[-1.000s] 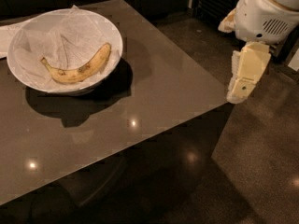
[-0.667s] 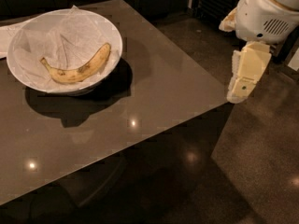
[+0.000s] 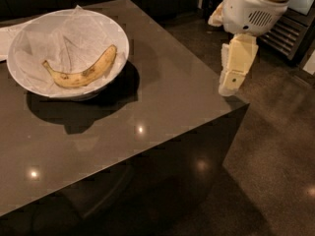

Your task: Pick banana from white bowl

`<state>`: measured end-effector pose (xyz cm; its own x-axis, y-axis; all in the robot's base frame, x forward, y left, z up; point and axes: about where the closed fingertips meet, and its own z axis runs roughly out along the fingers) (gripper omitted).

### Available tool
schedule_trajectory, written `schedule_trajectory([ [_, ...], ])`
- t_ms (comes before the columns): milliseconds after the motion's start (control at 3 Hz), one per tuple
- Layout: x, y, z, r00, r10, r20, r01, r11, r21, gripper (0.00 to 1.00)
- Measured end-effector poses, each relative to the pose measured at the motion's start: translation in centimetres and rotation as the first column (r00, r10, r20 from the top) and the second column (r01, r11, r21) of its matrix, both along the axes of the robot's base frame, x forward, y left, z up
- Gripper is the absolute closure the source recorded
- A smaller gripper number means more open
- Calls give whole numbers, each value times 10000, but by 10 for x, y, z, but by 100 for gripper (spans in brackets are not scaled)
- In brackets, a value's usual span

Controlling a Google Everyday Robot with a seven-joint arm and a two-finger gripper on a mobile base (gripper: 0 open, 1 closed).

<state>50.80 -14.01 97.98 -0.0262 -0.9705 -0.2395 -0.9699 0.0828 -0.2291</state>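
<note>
Approach step: cream pincer [image 3: 228, 87] hung off the dark glossy surface [image 3: 162, 102] at 3 o'clock, fully open, needing a reach toward 10 o'clock to the speckled yellow curved banana [image 3: 81, 72] in the wide paper-lined white bowl [image 3: 119, 36].

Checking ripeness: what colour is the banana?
The banana is yellow, brown-speckled, camera view; gripper hangs beside the table corner.

banana [image 3: 81, 73] in white bowl [image 3: 122, 53], claw [image 3: 229, 85] beside table [image 3: 172, 100]

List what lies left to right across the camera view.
Paper sheet at the left edge → bowl holding the banana → pincer, hanging by the table's right corner.
</note>
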Motion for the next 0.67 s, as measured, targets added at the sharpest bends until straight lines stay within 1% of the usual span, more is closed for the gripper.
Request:
schedule_trajectory([
  [333, 25, 23, 5, 9987, 503, -50, -504, 9987, -88, 0],
  [667, 30, 29, 8, 9984, 543, 143, -544, 9985, 10, 0],
])
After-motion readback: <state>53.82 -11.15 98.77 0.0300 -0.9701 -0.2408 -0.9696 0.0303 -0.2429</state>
